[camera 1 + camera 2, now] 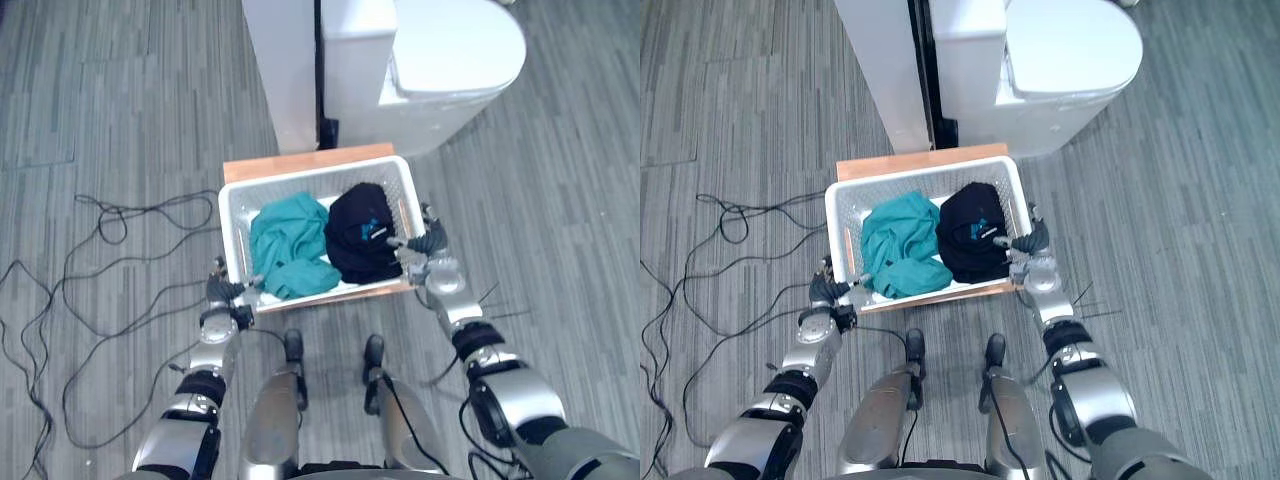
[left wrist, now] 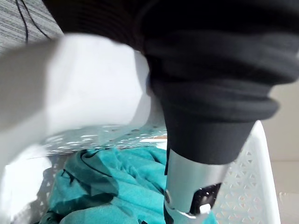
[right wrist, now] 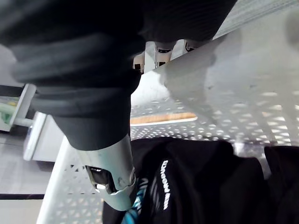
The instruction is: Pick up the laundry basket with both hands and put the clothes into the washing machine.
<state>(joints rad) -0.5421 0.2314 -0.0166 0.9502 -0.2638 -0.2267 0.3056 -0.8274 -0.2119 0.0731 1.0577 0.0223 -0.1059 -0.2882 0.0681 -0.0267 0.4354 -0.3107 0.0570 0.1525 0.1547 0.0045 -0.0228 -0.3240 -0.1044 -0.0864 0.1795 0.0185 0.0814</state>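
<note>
My left hand [image 1: 222, 297] grasps the near left corner of the white laundry basket [image 1: 310, 178]. In its wrist view my thumb [image 2: 189, 186] lies inside the perforated wall, with the rim between thumb and palm. My right hand [image 1: 425, 250] clasps the right rim. There, my thumb [image 3: 110, 172] reaches inside beside the black garment [image 1: 360, 232], and my fingers [image 3: 163, 51] show past the rim's outer side. A teal garment [image 1: 288, 245] lies in the basket's left half, touching the black one. The basket lies over a wooden board [image 1: 300, 162] on the grey floor [image 1: 120, 120], just before the white toilet [image 1: 440, 60]. I cannot tell whether it is lifted off the board.
</note>
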